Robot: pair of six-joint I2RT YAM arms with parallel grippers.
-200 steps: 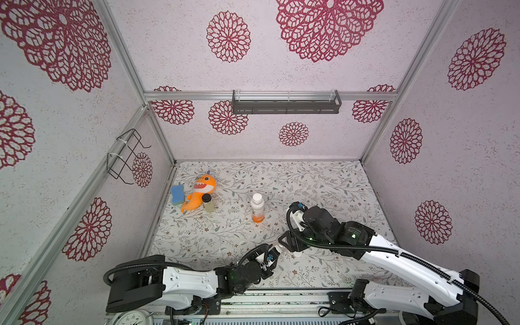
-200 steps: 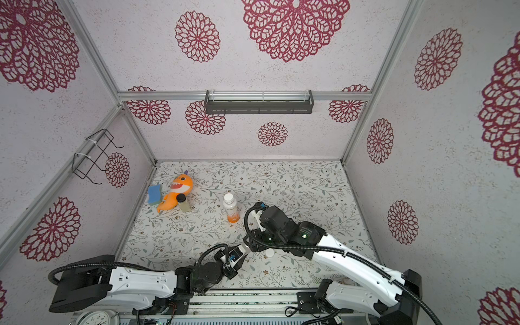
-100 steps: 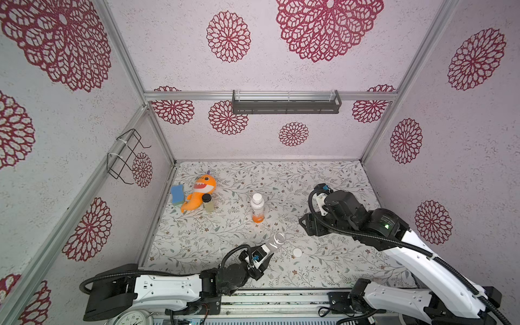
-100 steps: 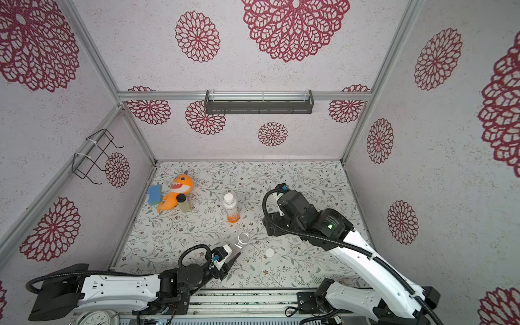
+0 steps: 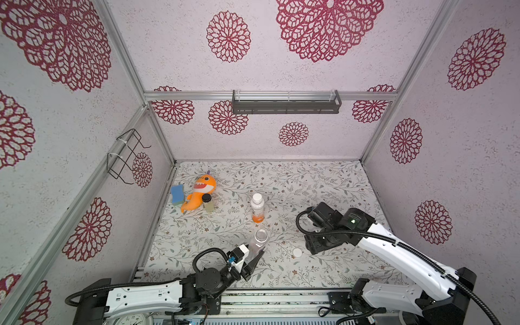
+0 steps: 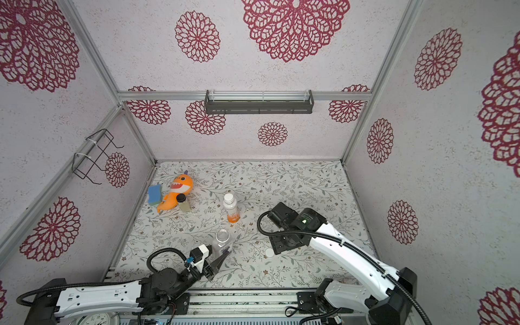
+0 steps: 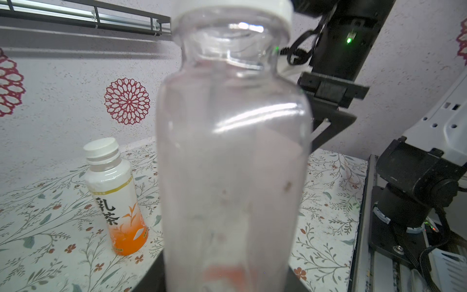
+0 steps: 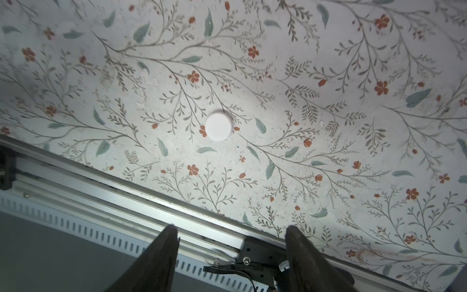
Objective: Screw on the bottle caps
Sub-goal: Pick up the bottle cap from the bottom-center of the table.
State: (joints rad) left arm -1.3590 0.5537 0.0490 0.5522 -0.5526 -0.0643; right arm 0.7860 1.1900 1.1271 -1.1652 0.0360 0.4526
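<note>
1. My right fingers [image 8: 156,257] were over the mouth of the clear bottle [image 5: 259,242] a second ago. They have since swung off to its right and are still high over the counter [image 5: 323,191], and they stand apart and empty
2. The loose cap [image 5: 297,253] now lies flat on the counter to the right of the clear bottle, well below the right fingers. A second ago it was already there
3. My left fingers [image 5: 254,260] are clamped on the clear bottle's lower body and have drawn it slightly to the left. It stands upright, and its mouth is open in both top views
4. My reading is that the cap never caught the thread, so this bottle is not yet done. I expect to pick the cap up again before any turning
5. Count, task things: two bottles and two white caps. The orange bottle [image 5: 257,209] stands beyond the clear bottle and wears the fitted cap [image 5: 257,197]. The other cap is the loose one
6. Count, the rest: one black-lidded jar [image 5: 208,202], one orange plush toy [image 5: 201,188] and one blue sponge [image 5: 176,194]. All three are grouped well beyond the clear bottle, to its left
</note>
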